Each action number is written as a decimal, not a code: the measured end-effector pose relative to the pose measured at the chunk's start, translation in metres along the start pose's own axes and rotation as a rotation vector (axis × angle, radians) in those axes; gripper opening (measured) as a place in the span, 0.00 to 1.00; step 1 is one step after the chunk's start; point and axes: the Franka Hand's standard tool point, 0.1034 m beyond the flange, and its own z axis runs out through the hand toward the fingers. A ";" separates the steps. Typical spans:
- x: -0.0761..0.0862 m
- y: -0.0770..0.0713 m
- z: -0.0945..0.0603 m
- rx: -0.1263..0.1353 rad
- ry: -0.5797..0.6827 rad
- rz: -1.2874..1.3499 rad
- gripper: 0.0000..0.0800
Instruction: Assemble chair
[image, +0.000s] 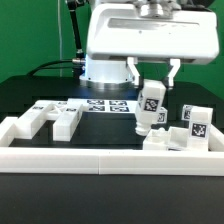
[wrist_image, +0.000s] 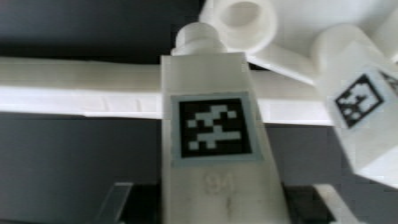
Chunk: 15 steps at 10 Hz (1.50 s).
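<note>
Gripper (image: 153, 82) clenched on a chair leg (image: 150, 106), peg end hanging below the jaws. Probably held upright to plug into the seat (image: 166, 139) just beneath.

The arm (image: 150, 35) is big, white and boxy with round corners; a dark cable (image: 76, 30) hangs beside it; its fingers (wrist_image: 128, 205) are white.

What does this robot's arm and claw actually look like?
The arm is a bulky, smooth white shell with rounded edges. Its gripper is a wide white block ending in two slim fingers, which look dark in the wrist view. A thin dark cable runs behind it. No markings show.
</note>
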 end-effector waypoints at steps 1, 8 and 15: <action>0.000 -0.004 0.001 0.019 -0.001 0.003 0.37; 0.001 -0.020 0.001 0.059 0.000 0.029 0.37; -0.009 -0.023 0.008 0.056 0.005 0.022 0.37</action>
